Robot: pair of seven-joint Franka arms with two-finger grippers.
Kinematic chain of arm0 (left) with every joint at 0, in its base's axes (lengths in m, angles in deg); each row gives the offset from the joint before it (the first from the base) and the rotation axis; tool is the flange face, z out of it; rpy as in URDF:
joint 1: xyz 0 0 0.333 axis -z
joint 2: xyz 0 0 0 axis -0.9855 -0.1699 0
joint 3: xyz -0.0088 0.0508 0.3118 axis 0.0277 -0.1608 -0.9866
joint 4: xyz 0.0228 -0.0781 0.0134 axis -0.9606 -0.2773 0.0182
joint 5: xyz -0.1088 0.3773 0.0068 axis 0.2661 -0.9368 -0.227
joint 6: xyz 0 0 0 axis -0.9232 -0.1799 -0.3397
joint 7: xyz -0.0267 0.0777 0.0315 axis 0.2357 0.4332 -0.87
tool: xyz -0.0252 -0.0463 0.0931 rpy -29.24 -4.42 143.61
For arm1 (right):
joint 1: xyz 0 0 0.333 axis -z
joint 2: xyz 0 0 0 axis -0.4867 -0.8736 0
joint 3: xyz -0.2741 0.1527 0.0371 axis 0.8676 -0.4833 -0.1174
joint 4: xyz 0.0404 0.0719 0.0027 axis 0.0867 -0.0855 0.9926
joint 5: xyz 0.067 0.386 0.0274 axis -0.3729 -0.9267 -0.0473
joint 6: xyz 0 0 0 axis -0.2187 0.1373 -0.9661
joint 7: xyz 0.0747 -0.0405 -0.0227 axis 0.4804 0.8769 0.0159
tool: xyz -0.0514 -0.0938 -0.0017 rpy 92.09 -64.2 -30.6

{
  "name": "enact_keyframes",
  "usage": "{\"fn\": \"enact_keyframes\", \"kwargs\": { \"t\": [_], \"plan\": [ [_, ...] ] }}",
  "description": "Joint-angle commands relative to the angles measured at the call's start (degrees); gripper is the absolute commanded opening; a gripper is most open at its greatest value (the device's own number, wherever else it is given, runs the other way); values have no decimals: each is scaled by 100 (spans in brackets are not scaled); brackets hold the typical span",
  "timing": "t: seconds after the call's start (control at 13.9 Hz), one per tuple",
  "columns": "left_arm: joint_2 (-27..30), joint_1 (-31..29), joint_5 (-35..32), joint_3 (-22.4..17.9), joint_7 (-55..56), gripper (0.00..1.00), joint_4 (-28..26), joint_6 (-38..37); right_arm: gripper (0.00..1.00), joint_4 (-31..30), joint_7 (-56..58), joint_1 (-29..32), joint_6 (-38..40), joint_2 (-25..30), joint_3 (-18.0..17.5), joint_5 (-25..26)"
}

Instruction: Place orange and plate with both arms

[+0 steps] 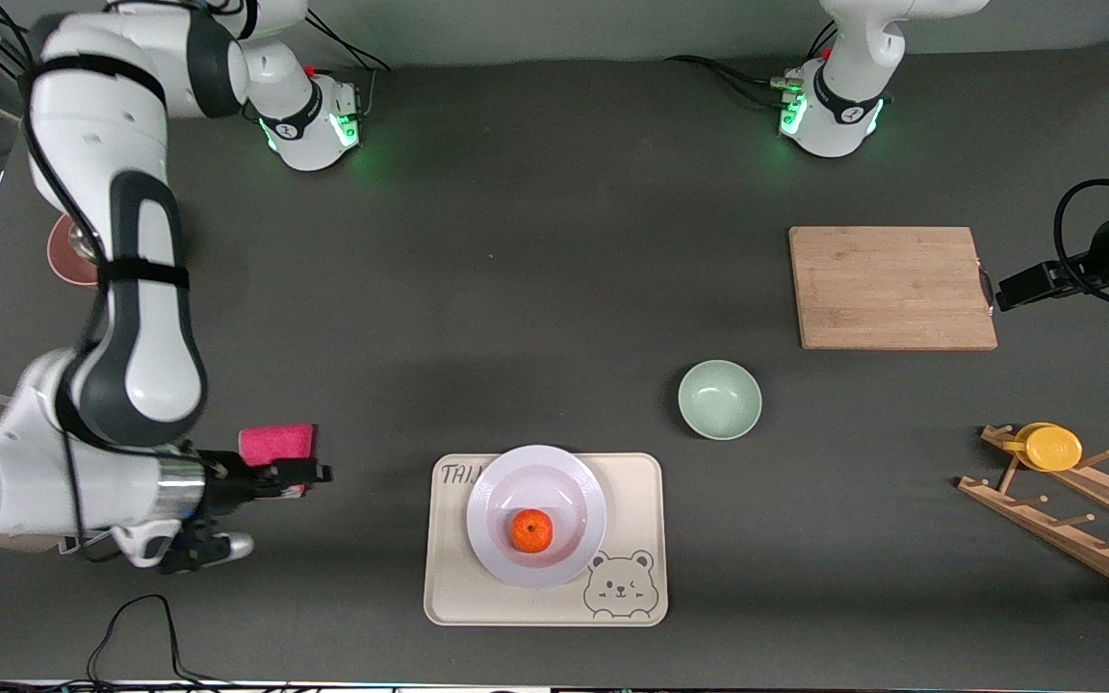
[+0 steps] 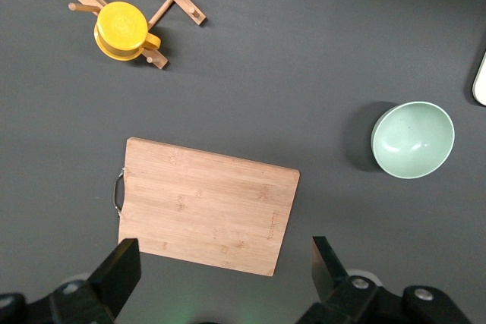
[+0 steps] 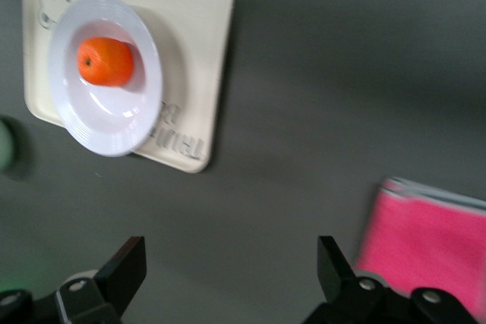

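Table [image 1: 535, 241]: dark mat; both arms stand off from the task's things.
Right arm: reaches to its own end of the table; right gripper [image 1: 309, 472] hangs over bare mat beside a folded pink towel [image 1: 277, 443], jaws spread wide and empty.
Left arm: waits at its own end; left gripper [image 2: 224, 267] hangs above the wooden cutting board [image 1: 891, 287], jaws wide apart, nothing between them.
Tray [image 1: 636, 500]: cream, bear-printed, nearer the front camera than the green bowl [image 1: 719, 398].
Plate [image 1: 569, 481]: white, sits on the tray.
Orange [image 1: 531, 530]: rests in the plate, touching nothing else.
Progress: by my reading both placements are done; nothing seems left but parking the arms.
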State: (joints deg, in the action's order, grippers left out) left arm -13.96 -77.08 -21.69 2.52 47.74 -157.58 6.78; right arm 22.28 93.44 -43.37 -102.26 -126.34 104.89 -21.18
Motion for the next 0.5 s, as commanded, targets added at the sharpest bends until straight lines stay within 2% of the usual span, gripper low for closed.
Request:
{"fn": "enact_keyframes", "kwargs": {
  "t": [0.0,0.22,0.29,0.43],
  "plan": [
    [43,29,-32,-16,72,100,30,-34,100,-1301,-153,-43,5,1404,-40,922],
    [43,11,-32,-16,37,100,82,-34,100,-2338,-556,10,14,2696,-128,1871],
    [43,11,-32,-25,28,100,83,-34,100,-2690,-706,123,14,3066,-259,2030],
    [43,11,-32,-16,36,100,83,-34,100,-3297,-1092,553,14,3699,-785,2434]
  ]
}}
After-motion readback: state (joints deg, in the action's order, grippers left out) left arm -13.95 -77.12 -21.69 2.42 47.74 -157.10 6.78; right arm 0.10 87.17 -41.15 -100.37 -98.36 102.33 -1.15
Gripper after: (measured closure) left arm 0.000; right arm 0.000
